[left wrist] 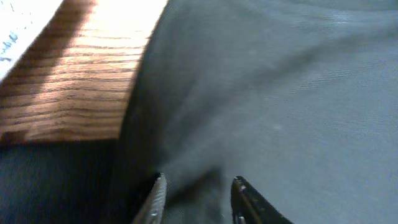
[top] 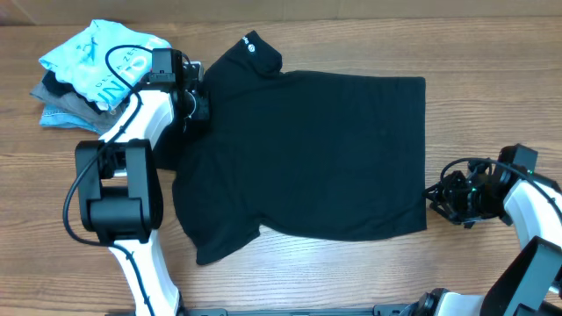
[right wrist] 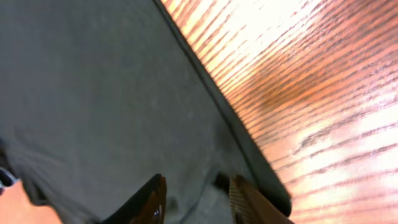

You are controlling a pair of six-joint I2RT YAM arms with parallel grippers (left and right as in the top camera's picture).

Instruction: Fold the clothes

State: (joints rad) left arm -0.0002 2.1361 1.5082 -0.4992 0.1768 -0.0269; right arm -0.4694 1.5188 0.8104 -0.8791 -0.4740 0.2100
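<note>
With the black shirt (top: 307, 149) spread flat just beside the clothes pile (top: 88, 75), your left gripper (left wrist: 194, 198) open over cloth at the shoulder nearest that pile and your right gripper (right wrist: 194, 198) open at the hem farthest from it, a shallow pinch could slip, or unequal lifts could skew the fold.
</note>
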